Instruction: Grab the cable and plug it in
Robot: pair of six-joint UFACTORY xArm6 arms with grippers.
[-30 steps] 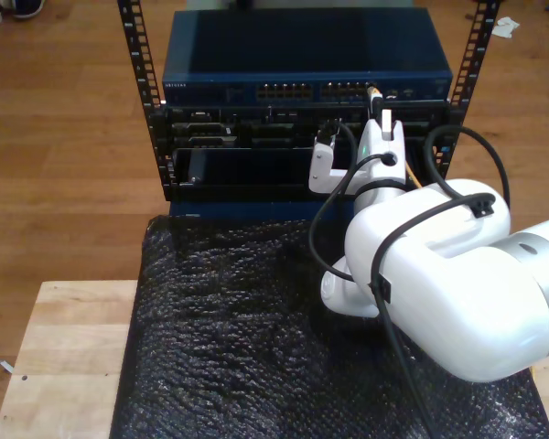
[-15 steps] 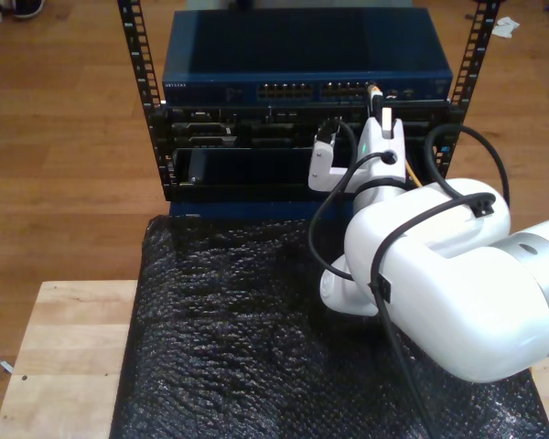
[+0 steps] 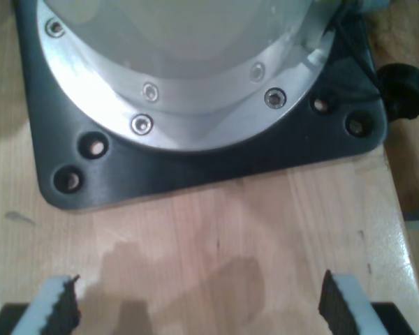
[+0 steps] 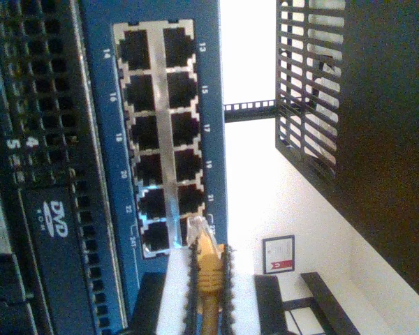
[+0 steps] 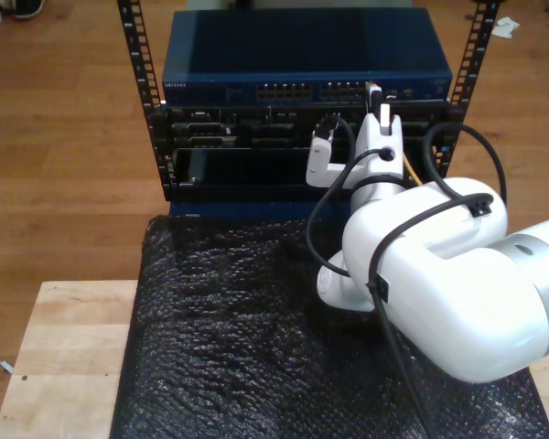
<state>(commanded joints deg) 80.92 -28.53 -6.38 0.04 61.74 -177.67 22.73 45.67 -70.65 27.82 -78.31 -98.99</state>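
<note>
In the second wrist view, port numbers 13 to 24 flank the blue switch [image 4: 101, 139], and a drive beside it reads "DVD ROM". My second tool [image 4: 208, 279] is clamped on the yellow cable [image 4: 208, 269], whose long axis runs straight toward the ports with its clear plug touching the port block's corner. My first tool [image 3: 195, 307] hangs with its jaws apart over the wooden surface [image 3: 216, 237].

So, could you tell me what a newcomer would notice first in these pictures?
Probably the big white arm at the exterior view's right, reaching to the blue switch in the rack. Next, the yellow cable in my second gripper, its clear plug at a port in the block's end column.
</note>
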